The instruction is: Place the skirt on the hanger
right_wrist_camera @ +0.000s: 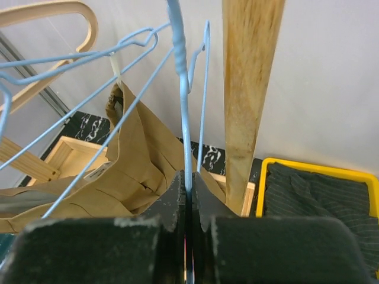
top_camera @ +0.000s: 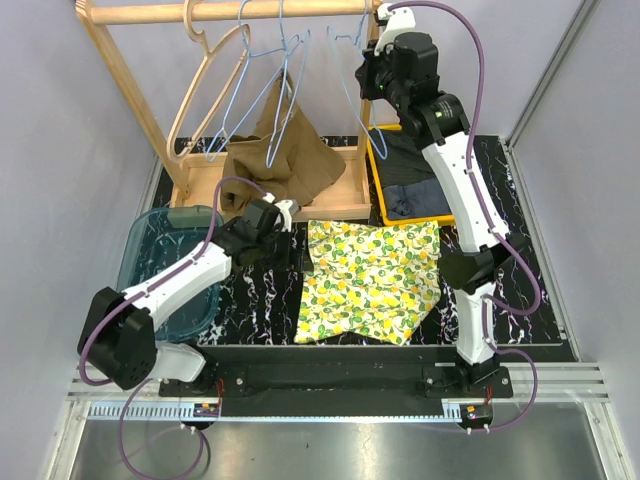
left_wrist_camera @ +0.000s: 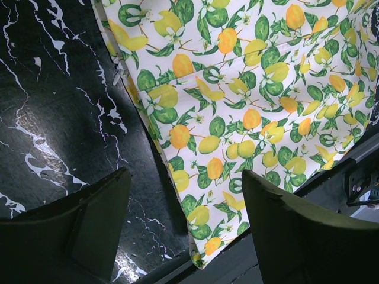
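1. Wooden rack (top_camera: 150, 13): my right arm works close beside its post, so a sideways pull could jolt the rail or drag the neighbouring hangers (top_camera: 250, 90).
2. Lemon-print skirt (top_camera: 375, 280): it lies flat on the marble table (top_camera: 260, 300), right by the front edge of the rack's base; a shallow pinch could bunch it.
3. Blue wire hanger (right_wrist_camera: 182, 89): the thin wire may twist or slip.
4. Right gripper (right_wrist_camera: 188, 183) is pressed tight on that wire; left gripper (left_wrist_camera: 185, 186) is spread wide over the skirt's edge, holding nothing.

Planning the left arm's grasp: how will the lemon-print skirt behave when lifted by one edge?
Probably floppy: the lemon-print skirt lies flat with wrinkles, so it should drape. Likely light, being thin cloth. It may slide on the glossy tabletop.
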`<action>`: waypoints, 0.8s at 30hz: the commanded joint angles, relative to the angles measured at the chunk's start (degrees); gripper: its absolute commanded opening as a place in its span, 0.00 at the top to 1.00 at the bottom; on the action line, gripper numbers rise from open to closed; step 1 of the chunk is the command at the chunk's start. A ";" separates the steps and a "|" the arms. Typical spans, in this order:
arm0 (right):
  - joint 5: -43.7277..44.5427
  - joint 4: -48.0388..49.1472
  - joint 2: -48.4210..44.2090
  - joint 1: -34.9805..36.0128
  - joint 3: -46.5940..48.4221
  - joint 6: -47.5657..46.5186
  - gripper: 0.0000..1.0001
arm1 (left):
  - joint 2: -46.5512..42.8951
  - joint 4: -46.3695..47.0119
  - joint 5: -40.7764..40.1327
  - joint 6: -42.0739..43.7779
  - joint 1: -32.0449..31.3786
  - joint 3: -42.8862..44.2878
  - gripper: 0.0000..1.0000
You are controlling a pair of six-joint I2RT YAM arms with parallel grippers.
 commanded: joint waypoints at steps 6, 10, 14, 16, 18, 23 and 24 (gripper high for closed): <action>-2.42 1.87 -7.50 0.35 2.14 -0.30 1.00 | -3.27 1.71 -1.56 0.54 0.63 -0.98 0.18; -4.09 1.87 -12.68 1.05 -7.41 0.66 1.00 | -3.27 1.63 -1.83 0.63 0.81 -0.89 0.15; -3.39 2.05 -20.57 3.33 -18.41 1.11 1.00 | -4.06 1.36 -2.00 0.54 0.90 -1.24 0.14; -2.25 2.31 -23.58 4.30 -25.79 1.72 1.00 | -5.11 1.19 -1.92 0.63 0.90 -1.68 0.14; -0.85 2.84 -28.14 5.88 -33.76 2.68 1.00 | -6.78 1.18 -1.83 0.45 0.90 -2.82 0.14; -1.45 6.52 -40.34 9.22 -53.90 8.04 1.00 | -10.30 0.75 -1.21 -0.42 0.90 -5.99 0.14; -2.50 7.57 -42.12 10.80 -61.60 10.31 1.00 | -11.96 0.75 -1.04 -1.12 0.90 -6.52 0.14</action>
